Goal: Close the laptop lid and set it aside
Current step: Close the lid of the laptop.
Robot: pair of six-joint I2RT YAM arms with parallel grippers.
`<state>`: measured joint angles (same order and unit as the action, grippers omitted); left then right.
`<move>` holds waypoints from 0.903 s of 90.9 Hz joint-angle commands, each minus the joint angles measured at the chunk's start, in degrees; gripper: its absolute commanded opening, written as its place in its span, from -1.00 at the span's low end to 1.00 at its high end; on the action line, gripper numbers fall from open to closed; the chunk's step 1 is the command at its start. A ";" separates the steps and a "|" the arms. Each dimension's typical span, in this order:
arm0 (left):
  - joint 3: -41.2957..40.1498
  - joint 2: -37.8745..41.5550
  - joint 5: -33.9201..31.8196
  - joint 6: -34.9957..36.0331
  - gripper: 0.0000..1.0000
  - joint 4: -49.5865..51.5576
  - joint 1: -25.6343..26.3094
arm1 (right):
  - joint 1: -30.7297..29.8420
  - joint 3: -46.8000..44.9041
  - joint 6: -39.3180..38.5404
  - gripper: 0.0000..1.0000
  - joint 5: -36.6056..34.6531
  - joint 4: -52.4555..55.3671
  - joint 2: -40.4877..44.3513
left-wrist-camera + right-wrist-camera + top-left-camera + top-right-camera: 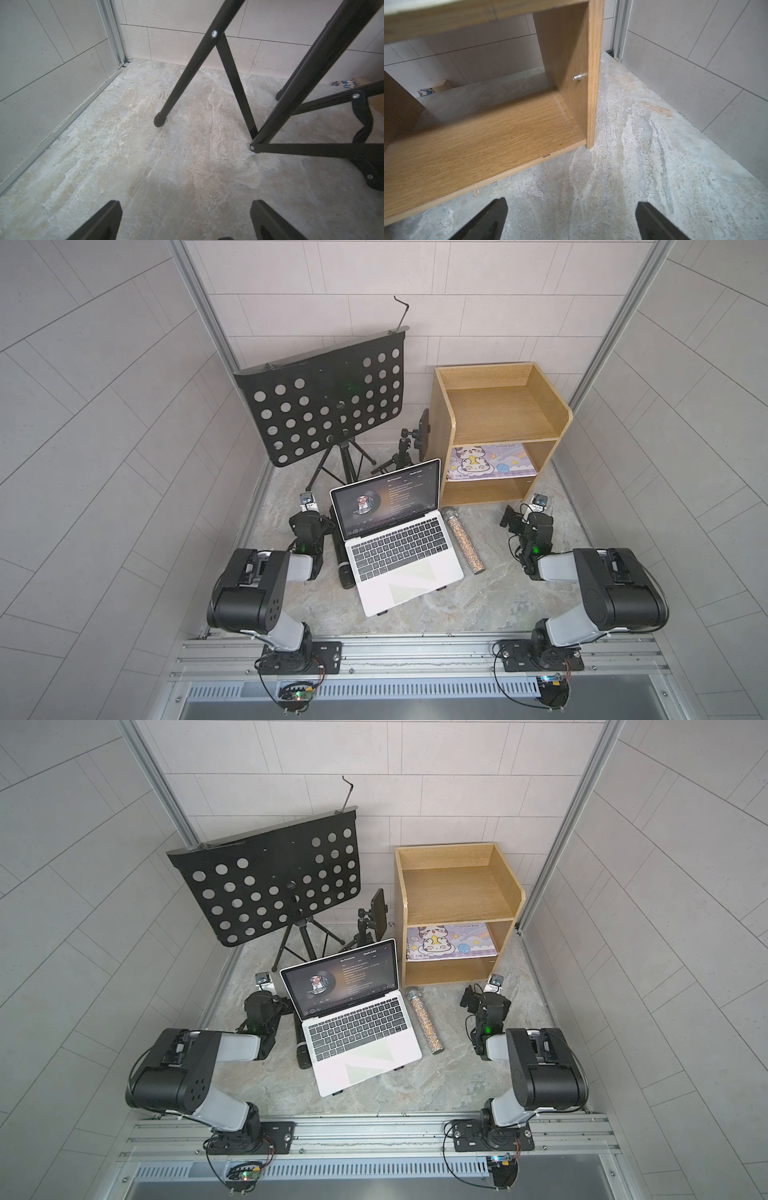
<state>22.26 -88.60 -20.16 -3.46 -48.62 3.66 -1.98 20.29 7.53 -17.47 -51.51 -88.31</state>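
The silver-white laptop [409, 572] [361, 1052] sits mid-table in both top views. Its lid [386, 499] [340, 982] stands up with the screen lit, facing the front. My left gripper [313, 516] [266, 997] hovers just left of the lid's edge, open and empty. In the left wrist view the left gripper [186, 204] shows only bare table between its fingers. My right gripper [523, 517] [484, 997] is well to the right of the laptop, in front of the shelf, open and empty. The right gripper [572, 203] frames bare table. Neither wrist view shows the laptop.
A black perforated music stand [328, 402] with tripod legs [187, 72] stands behind the left gripper. A small tripod mount [415, 439] is behind the lid. A wooden shelf [498, 427] [488, 135] holds a cartoon book [490, 462]. A glitter microphone [463, 539] and a black microphone [343, 564] flank the laptop.
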 commanded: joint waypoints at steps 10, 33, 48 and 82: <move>0.94 0.00 0.37 0.23 1.00 0.09 -0.08 | 0.28 1.02 0.34 1.00 -0.42 0.69 0.50; 2.58 10.44 2.72 1.87 1.00 10.18 -0.06 | 0.29 7.24 -1.24 1.00 4.35 20.95 11.73; 7.48 17.53 2.40 -2.92 1.00 29.81 0.04 | -0.49 15.13 1.68 1.00 8.86 38.56 19.04; 32.69 17.40 -0.27 -7.63 1.00 73.44 0.06 | -1.47 18.43 23.41 1.00 18.40 52.35 32.25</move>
<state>49.36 -70.85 -20.91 -9.47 7.68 3.66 -3.18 38.22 18.63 -2.39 -6.52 -58.39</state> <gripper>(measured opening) 0.998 0.996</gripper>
